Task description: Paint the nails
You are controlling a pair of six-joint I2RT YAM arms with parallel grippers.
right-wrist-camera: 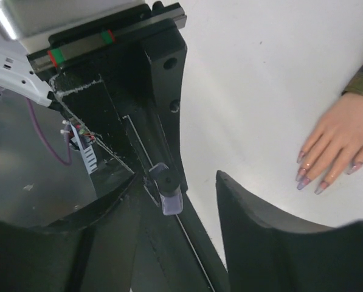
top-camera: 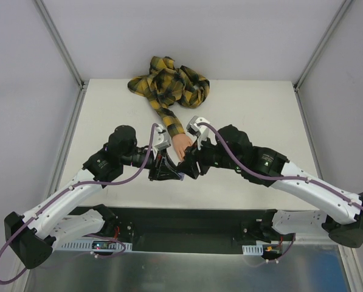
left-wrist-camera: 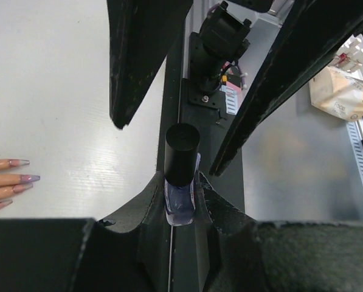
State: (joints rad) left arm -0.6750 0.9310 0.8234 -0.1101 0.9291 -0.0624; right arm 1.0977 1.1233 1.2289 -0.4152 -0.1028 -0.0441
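Note:
The peach mannequin hand point(top-camera: 182, 145) lies palm down mid-table, with its yellow-black plaid sleeve point(top-camera: 169, 85) trailing to the back. Its pinkish-purple nails show in the left wrist view point(left-wrist-camera: 29, 178) and the right wrist view point(right-wrist-camera: 303, 182). My left gripper point(left-wrist-camera: 181, 196) is shut on a small purple bottle point(left-wrist-camera: 180, 210) with a black cap point(left-wrist-camera: 182, 152), just in front of the hand. My right gripper point(right-wrist-camera: 180, 179) is open, its fingers point(left-wrist-camera: 138, 61) spread either side of the cap without touching it. The bottle point(right-wrist-camera: 169, 201) also shows in the right wrist view.
Both arms meet over the table's near middle point(top-camera: 178, 167). The white table point(top-camera: 260, 109) ends at a black base plate point(top-camera: 181, 222) with the arm mounts. Frame posts and grey walls enclose the sides and back. A beige pack point(left-wrist-camera: 339, 91) lies off the table.

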